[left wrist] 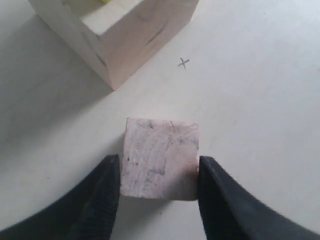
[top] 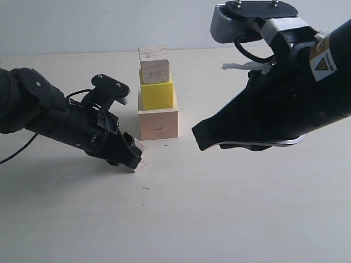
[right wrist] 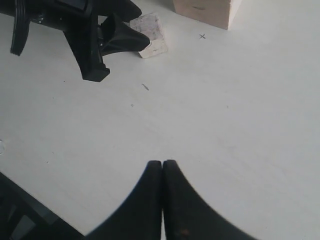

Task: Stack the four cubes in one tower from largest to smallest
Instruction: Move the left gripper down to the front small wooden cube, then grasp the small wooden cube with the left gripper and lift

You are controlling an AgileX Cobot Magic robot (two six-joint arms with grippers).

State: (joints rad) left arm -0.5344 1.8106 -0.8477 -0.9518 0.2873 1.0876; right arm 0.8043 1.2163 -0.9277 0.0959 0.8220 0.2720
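Three cubes stand stacked at mid-table: the large pale wooden cube (top: 158, 124) at the bottom, the bright yellow cube (top: 157, 93) on it, and the grained wooden cube (top: 154, 64) uppermost. The smallest wooden cube (left wrist: 160, 157) rests on the table just in front-left of this tower. My left gripper (left wrist: 159, 165) is shut on it, one finger against each side. In the exterior view that gripper (top: 135, 159) is low on the table, tilted down. My right gripper (top: 197, 137) hovers right of the tower, shut and empty, fingertips pressed together (right wrist: 162, 164).
A small pencilled x mark (top: 166, 146) lies on the white table (top: 230, 208) just in front of the large cube's front face. The right arm's bulky body (top: 296, 98) hangs over the table's right half. A black cable (top: 16, 153) trails off the left arm.
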